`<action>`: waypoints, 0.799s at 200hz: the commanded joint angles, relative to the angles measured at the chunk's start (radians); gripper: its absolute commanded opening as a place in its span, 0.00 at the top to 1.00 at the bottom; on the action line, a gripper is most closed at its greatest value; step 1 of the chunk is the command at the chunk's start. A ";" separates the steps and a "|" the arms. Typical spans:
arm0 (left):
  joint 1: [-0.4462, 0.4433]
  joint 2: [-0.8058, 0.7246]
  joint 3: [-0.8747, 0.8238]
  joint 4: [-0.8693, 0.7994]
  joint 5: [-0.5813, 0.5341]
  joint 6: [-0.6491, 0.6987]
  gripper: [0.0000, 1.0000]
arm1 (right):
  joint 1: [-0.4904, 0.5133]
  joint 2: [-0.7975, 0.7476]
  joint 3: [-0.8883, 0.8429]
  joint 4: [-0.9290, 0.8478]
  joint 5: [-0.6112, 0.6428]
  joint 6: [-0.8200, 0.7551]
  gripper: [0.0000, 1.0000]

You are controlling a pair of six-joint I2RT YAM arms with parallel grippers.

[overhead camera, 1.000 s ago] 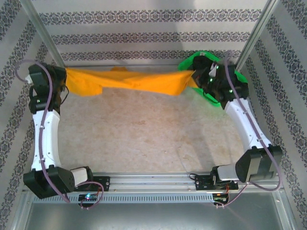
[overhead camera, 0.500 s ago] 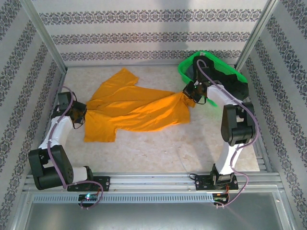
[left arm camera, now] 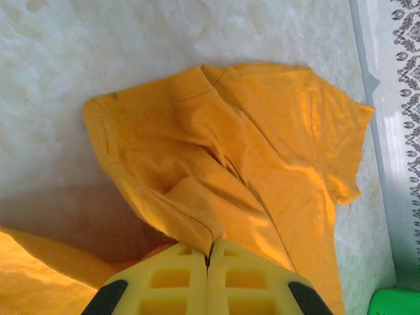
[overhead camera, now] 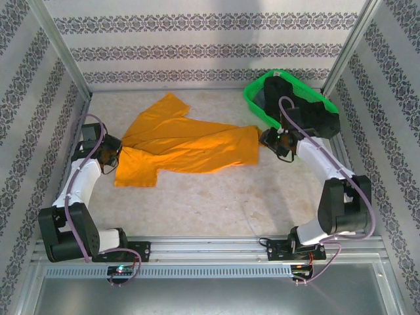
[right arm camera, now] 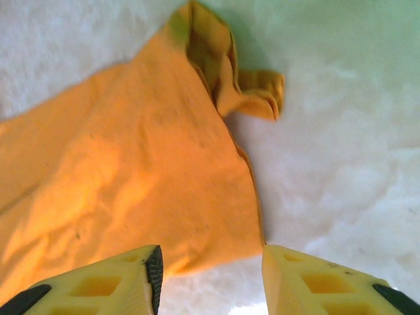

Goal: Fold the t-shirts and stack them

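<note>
Now that the orange t-shirt (overhead camera: 187,147) is no longer held stretched in the air between the arms, it is laid on the table (overhead camera: 216,197). It is spread from 9 to 3 o'clock, with one sleeve thrown out toward 11 o'clock and creases left along its middle. Its 9 o'clock edge is pinched by the left gripper (left arm camera: 208,254), whose jaws are closed flat on a fold of cloth. At 3 o'clock the hem has been let go: the right gripper (right arm camera: 210,262) is seen with its jaws parted, just beside the hem and holding nothing. The green basket (overhead camera: 251,102) is found at 1 o'clock, with dark cloth inside it, probably the black t-shirt (overhead camera: 320,118). The laying-out is judged nearly done. Smoothing is called for before any fold is made, the left corner is not yet released, and nothing is stacked.
</note>
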 commanded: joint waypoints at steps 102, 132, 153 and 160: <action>-0.017 0.019 0.050 -0.013 -0.016 0.053 1.00 | 0.090 0.260 0.025 0.070 0.001 -0.103 1.00; -0.017 0.023 0.058 -0.018 -0.030 0.062 1.00 | 0.101 0.133 0.028 -0.066 0.003 -0.085 1.00; -0.017 0.031 0.064 -0.019 -0.038 0.065 1.00 | 0.101 0.056 0.043 -0.170 -0.035 -0.081 1.00; -0.017 0.034 0.067 -0.019 -0.040 0.067 1.00 | 0.101 0.040 0.049 -0.203 -0.043 -0.081 1.00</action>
